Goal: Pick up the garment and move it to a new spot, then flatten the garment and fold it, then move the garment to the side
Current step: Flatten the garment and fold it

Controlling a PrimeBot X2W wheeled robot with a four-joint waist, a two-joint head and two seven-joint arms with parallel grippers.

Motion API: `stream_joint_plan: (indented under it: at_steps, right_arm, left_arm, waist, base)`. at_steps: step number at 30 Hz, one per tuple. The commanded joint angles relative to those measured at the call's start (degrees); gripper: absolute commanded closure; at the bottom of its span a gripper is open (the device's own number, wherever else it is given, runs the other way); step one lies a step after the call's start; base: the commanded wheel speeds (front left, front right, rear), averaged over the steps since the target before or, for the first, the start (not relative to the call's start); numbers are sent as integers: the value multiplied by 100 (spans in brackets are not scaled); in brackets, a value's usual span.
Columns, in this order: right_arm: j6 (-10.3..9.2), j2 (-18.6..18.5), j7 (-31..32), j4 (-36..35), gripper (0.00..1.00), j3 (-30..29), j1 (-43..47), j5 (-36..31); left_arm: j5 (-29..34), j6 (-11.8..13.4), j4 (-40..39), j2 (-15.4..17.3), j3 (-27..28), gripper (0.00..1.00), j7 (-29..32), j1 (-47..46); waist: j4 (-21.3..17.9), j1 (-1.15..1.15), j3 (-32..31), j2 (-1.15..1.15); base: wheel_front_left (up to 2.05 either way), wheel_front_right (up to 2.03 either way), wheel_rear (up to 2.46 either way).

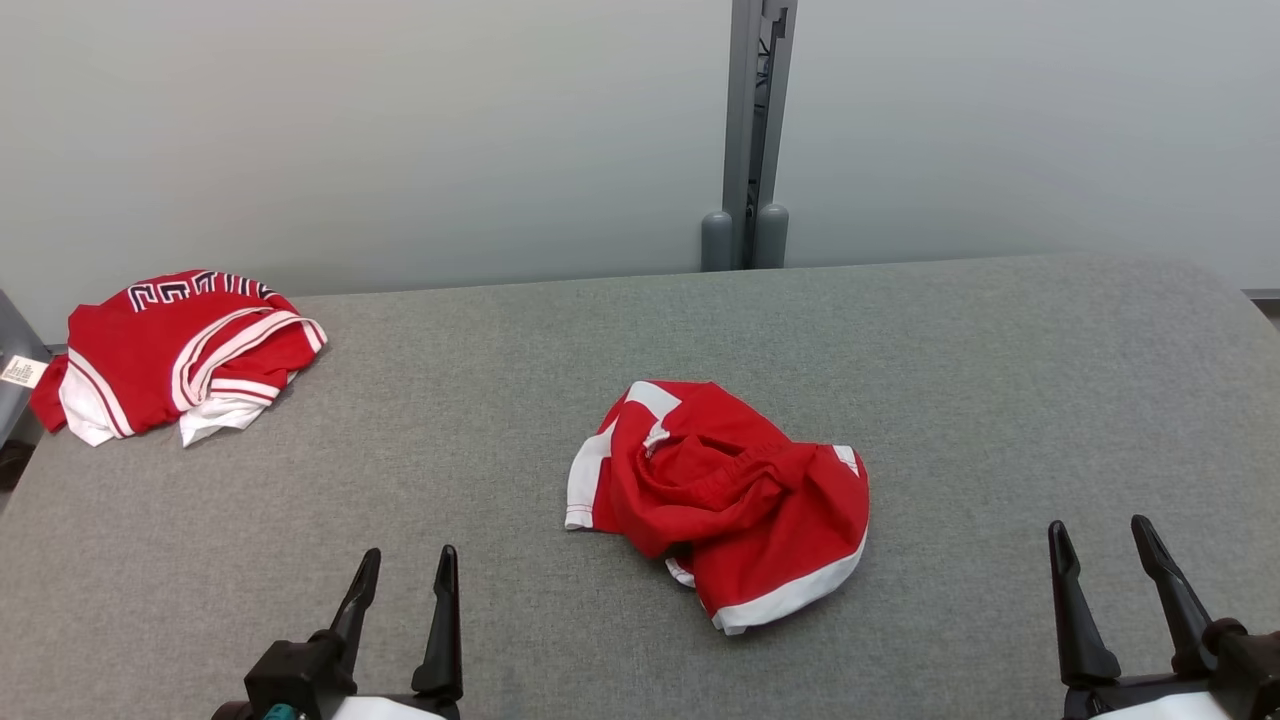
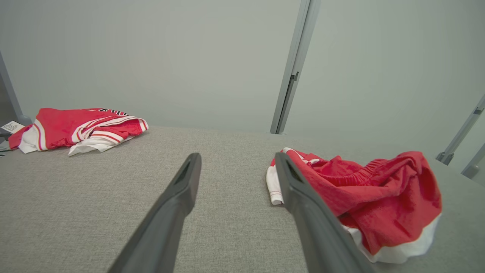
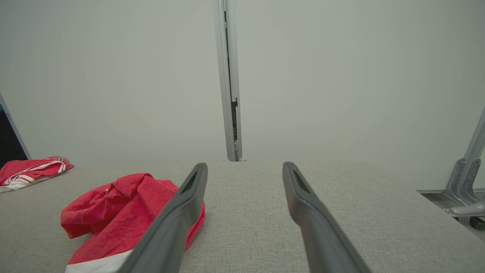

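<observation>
Left gripper (image 1: 410, 552): jaws released, fingers spread wide, nothing between them. It hangs well above the grey fabric table (image 1: 950, 380).

Right gripper (image 1: 1098, 524): jaws also released and empty, fingers apart over bare table.

Red shorts (image 1: 725, 500), white trim, elastic waistband showing: a crumpled heap on the table, lying between the two grippers and a little ahead of both sets of fingertips. Nearer the left gripper than the right, and touched by neither. In the left wrist view the heap sits off the outer side of that gripper's right-hand finger, which crosses in front of the cloth. In the right wrist view it lies beyond that gripper's left-hand finger, partly hidden behind it.

Red jersey (image 1: 180, 350), white and dark striping, dark lettering on its far edge: loosely folded, well ahead of the left gripper and off to its left, at the table's far corner.

Grey post (image 1: 750, 130) stands against the pale wall (image 1: 400, 130), beyond the table, ahead of the gap between the grippers.
</observation>
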Motion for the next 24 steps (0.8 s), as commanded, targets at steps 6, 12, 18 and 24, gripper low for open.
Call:
stream_joint_plan:
  at_steps: [6, 12, 18, 24]
  right_arm:
    - [3, -34, -4, 64, 0, 8, -67, 61]
    - [3, -34, -4, 79, 0, 0, -57, 57]
    - [3, -34, -4, 90, 0, -16, -57, 65]
    - [3, -34, -4, 130, 0, -39, -127, 15]
  left_arm:
    - [127, -92, 67, -26, 105, 0, -1, -74]
    - [153, -146, 140, -47, 135, 0, -1, -103]
    - [169, -171, 155, -58, 153, 0, -1, -124]
    - [172, -176, 117, -63, 155, 0, -1, -139]
  waist:
    - [-1, 0, 2, 0]
    - [13, 0, 2, 0]
    - [44, 0, 14, 0]
    - [87, 0, 29, 0]
  base:
    - [0, 0, 0]
    - [0, 0, 0]
    - [0, 0, 0]
    - [0, 0, 0]
